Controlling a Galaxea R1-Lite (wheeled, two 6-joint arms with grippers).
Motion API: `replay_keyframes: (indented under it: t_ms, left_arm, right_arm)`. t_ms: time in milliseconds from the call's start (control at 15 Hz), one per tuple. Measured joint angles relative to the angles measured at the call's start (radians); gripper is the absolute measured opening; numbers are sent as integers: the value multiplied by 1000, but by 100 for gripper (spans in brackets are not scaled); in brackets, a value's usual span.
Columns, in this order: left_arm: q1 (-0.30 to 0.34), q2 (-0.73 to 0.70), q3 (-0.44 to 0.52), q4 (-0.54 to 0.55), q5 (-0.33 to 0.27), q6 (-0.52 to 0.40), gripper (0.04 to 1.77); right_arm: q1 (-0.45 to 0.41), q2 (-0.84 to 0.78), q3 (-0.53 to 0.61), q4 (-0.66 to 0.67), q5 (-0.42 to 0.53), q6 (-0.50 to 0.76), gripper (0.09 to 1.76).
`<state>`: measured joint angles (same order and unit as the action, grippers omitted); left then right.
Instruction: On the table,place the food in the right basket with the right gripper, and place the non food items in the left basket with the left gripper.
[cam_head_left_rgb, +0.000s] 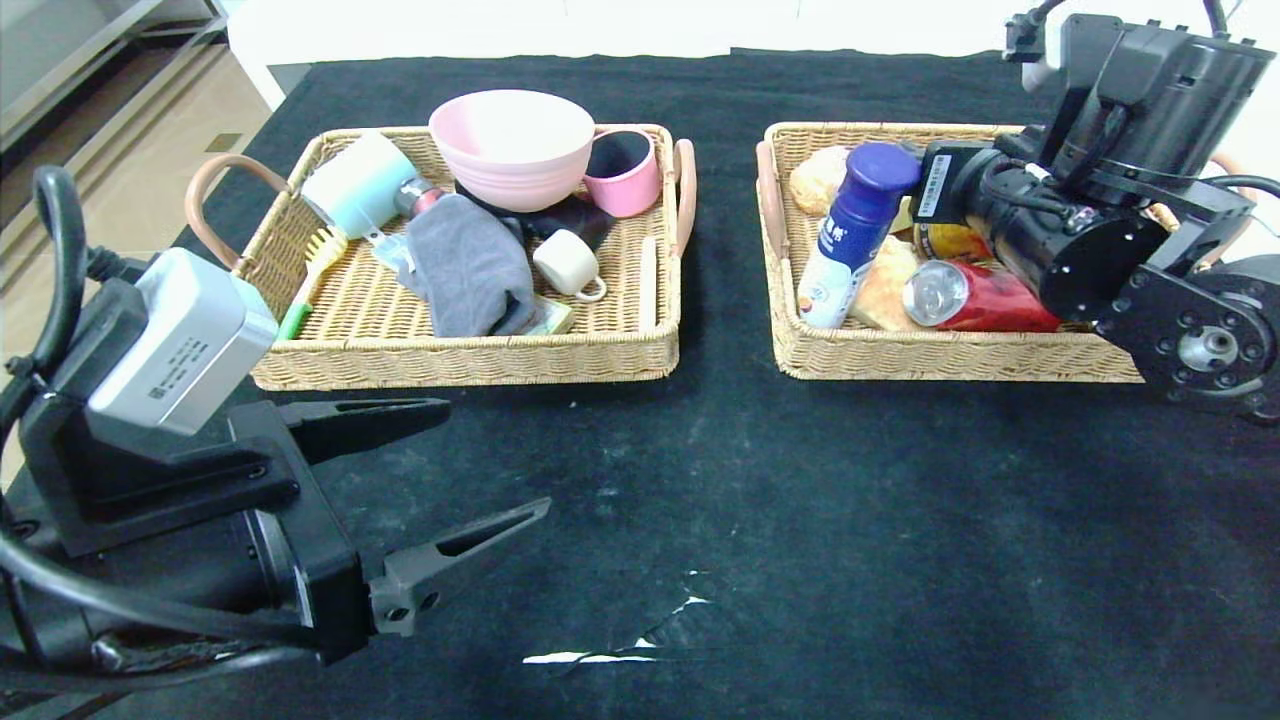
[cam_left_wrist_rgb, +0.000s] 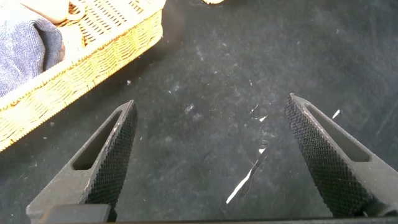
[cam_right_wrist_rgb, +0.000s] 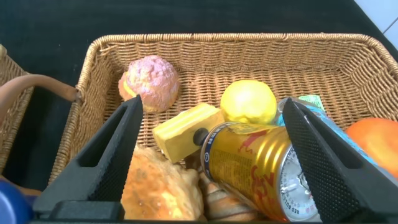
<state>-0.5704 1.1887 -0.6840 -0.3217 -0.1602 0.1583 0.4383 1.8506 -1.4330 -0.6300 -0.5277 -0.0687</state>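
The right basket (cam_head_left_rgb: 930, 360) holds the food: a gold-red can (cam_head_left_rgb: 975, 295) lying on its side, a brown bun (cam_head_left_rgb: 885, 285) and a blue-capped bottle (cam_head_left_rgb: 850, 240). My right arm (cam_head_left_rgb: 1080, 240) reaches over this basket and hides its own jaws in the head view. In the right wrist view my right gripper (cam_right_wrist_rgb: 212, 99) stands open just above the can (cam_right_wrist_rgb: 261, 162), the bun (cam_right_wrist_rgb: 163, 186) and a yellow pack (cam_right_wrist_rgb: 183, 127). The left basket (cam_head_left_rgb: 460, 360) holds the grey towel (cam_head_left_rgb: 470, 265) and a slim white marker (cam_head_left_rgb: 648, 280). My left gripper (cam_head_left_rgb: 498, 455) hangs open over the table (cam_head_left_rgb: 800, 520), empty.
A pink bowl (cam_head_left_rgb: 512, 145), a pink cup (cam_head_left_rgb: 625, 170) and a white cup (cam_head_left_rgb: 567, 262) fill the left basket's back. A white tear (cam_head_left_rgb: 600, 655) marks the black cloth near the front. The left basket's corner (cam_left_wrist_rgb: 93, 53) lies beside my left gripper (cam_left_wrist_rgb: 211, 101).
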Motion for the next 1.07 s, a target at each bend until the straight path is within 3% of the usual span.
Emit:
replay_keyframes:
  t_ms: [533,1067]
  left_arm:
    - [0,1,2,1,0,2,172]
    - [-20,-11,12,-7,14,15,172]
  right_arm:
    - [50,-96,103,-65,-35,-103,168]
    - [46,-301,327,-49,-34,-111,170]
